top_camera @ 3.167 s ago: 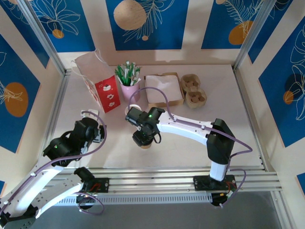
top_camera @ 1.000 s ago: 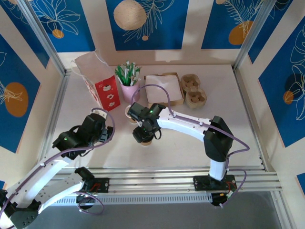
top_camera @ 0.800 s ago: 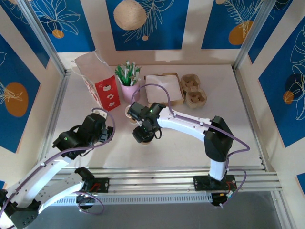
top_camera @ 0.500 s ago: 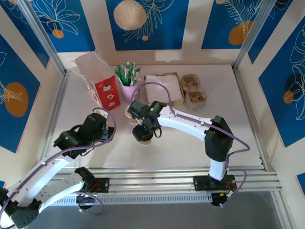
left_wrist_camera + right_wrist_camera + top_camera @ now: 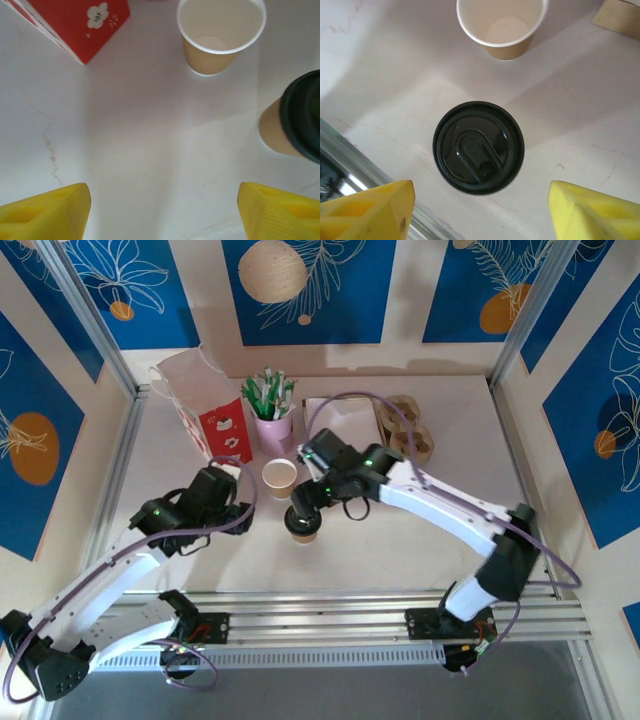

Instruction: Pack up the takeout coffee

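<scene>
I see the small kraft-brown paper cup with a flat round black lid (image 5: 303, 524) standing upright on the white worktop (image 5: 400, 550) near the front rail, just beside an open kraft paper cup with a white rim (image 5: 280, 478). My right claw (image 5: 480, 215) hangs above the lidded cup, its yellow fingers spread apart and gripping nothing. My left claw (image 5: 160, 210) is likewise spread wide, facing both cups
</scene>
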